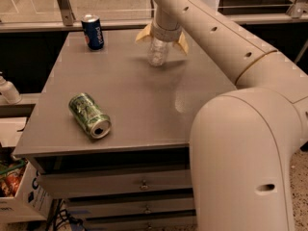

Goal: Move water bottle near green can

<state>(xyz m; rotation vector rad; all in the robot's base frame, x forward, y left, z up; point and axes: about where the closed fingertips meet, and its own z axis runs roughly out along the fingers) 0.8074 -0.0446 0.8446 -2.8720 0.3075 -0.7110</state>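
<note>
The water bottle (158, 53) is clear and ribbed and stands at the back middle of the grey table (139, 105). My gripper (162, 38) comes down over its top, with one tan finger (144, 34) to the bottle's left and the other to its right, spread wider than the bottle. The bottle's cap is hidden under the wrist. The green can (89, 115) lies on its side at the front left of the table, its silver top facing the front edge, well apart from the bottle.
A blue Pepsi can (93, 32) stands at the back left corner. A white bottle (8, 90) sits off the table's left edge. A railing runs behind the table. My arm fills the right side. Drawers are under the tabletop.
</note>
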